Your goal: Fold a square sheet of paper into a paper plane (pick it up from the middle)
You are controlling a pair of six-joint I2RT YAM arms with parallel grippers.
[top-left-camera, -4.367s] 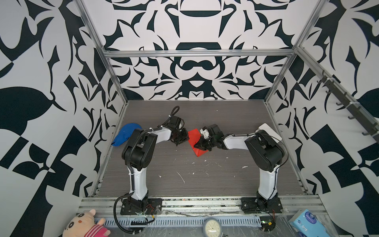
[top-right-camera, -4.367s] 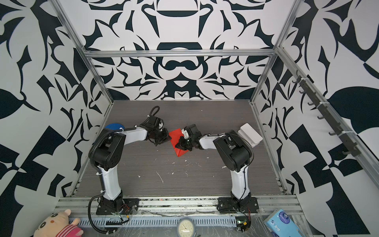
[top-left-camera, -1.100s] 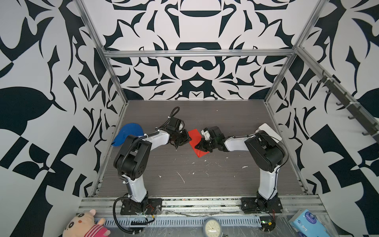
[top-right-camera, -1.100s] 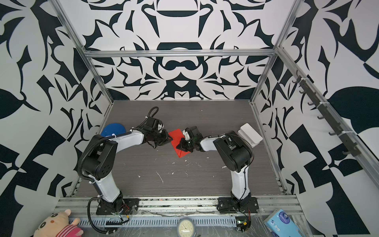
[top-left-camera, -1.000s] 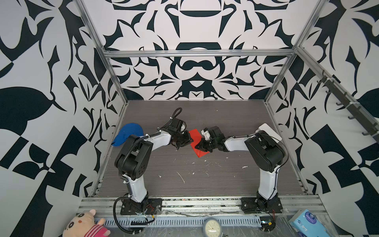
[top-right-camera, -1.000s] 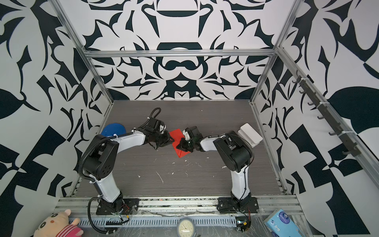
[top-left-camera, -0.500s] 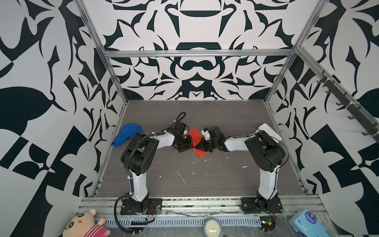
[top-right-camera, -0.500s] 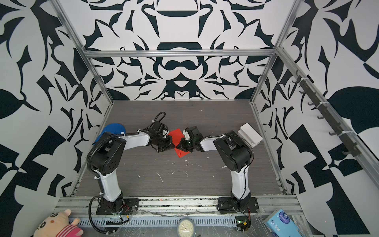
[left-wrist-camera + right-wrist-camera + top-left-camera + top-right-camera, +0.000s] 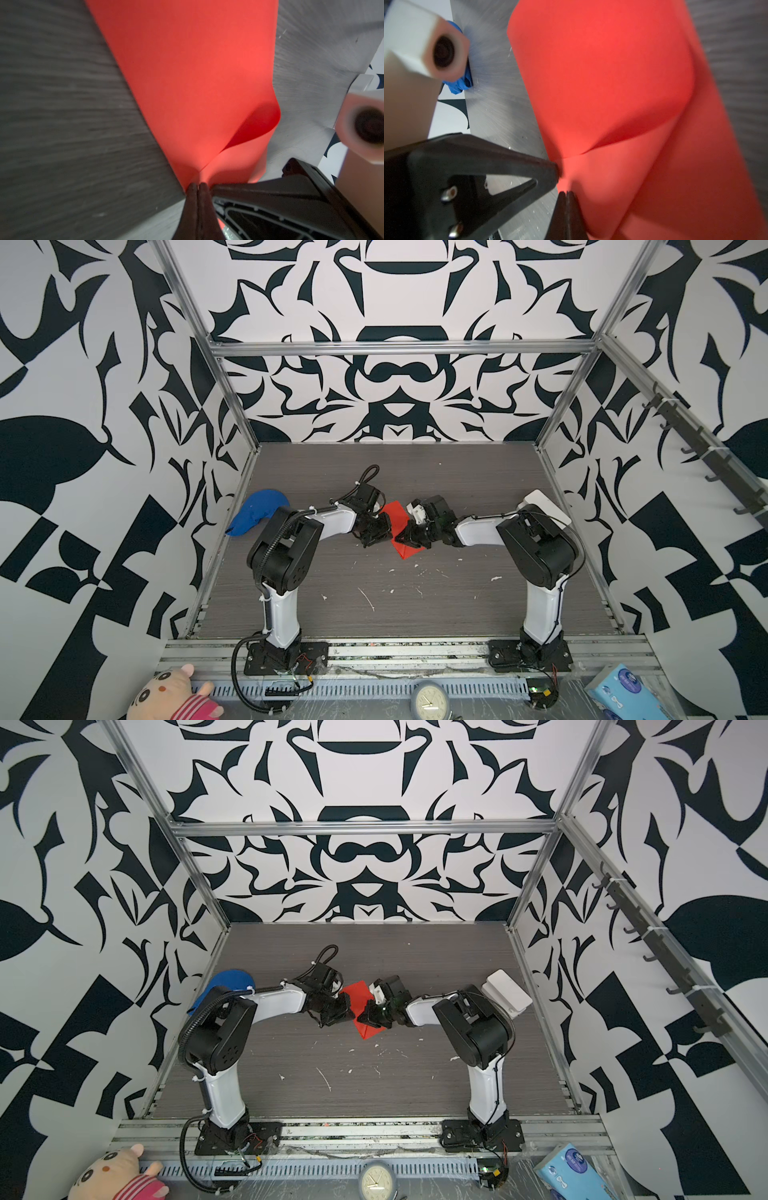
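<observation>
Your red sheet [image 9: 397, 517] is thin, smooth and matte, doubled into a soft curl at mid-table [image 9: 374, 472]. Both arms reach low and inward. The left gripper [image 9: 198, 185] and right gripper [image 9: 565, 193] are each pinched tight on the paper's edge. Only the wrist views show the uncreased loop; from above it's a red sliver.

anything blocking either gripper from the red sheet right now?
Nothing visible. The left gripper and right gripper both have jaws shut on the red sheet, close together. The blue cloth and white box lie off to the sides.
</observation>
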